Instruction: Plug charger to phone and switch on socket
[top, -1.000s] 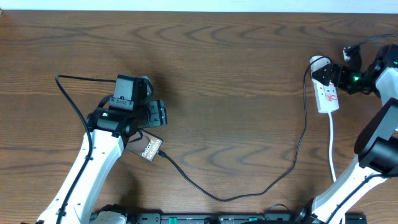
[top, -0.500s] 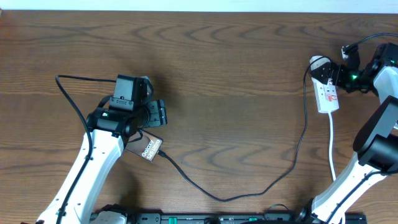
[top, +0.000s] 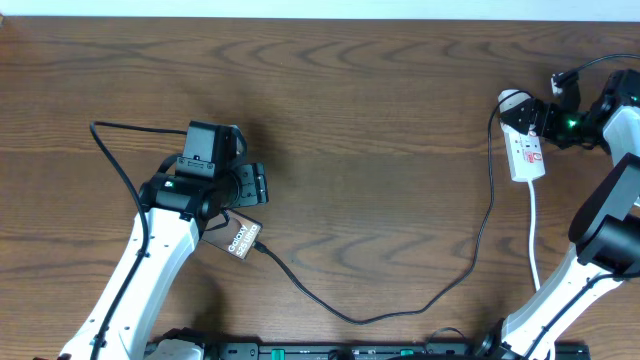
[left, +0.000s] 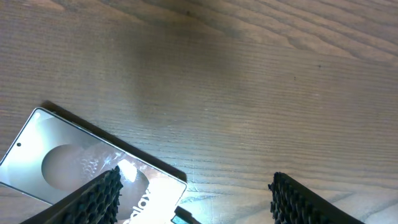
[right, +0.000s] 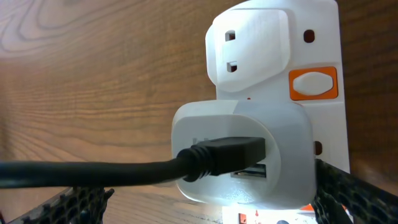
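Dark wooden desk (top: 380, 120) held the flat brown-grey Galaxy phone (top: 240, 240) near its front-left corner, thin black charger cable (right: 93, 172) meeting it. Left gripper (left: 196, 196) hung released above; right gripper (right: 205, 202), jaws spread, flanked the narrow white power strip (top: 527, 155) by the right edge, likely for its switch.

table: i see one dark brown wooden table (top: 360, 120) filling nearly the whole overhead view, its grain running in long wavy bands from side to side
far edge: a thin pale strip (top: 320, 8) runs along the top of the overhead view; i can't tell whether it is wall or floor
light: soft and even from above, so shadows on the wood are faint and blurred
left wrist view: the wood reads greyer here, with a dull gloss
right wrist view: the wood looks warmer here, a reddish brown with clear grain
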